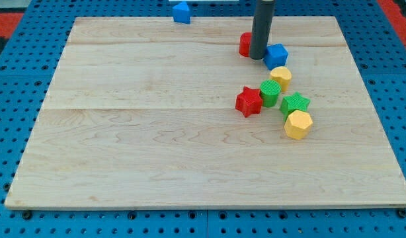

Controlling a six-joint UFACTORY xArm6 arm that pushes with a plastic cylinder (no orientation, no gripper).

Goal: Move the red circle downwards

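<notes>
The red circle [244, 43] lies near the view's top, right of centre, partly hidden behind the dark rod. My tip [257, 57] rests on the board right against the red circle's lower right side, between it and a blue cube [276, 55]. Below them lie a yellow heart-shaped block [280, 77], a green round block [270, 93], a red star [248, 101], a green star [295, 103] and a yellow hexagon [298, 124].
A second blue block [182, 12] sits at the top edge of the wooden board [157, 145]. Blue pegboard surrounds the board on all sides.
</notes>
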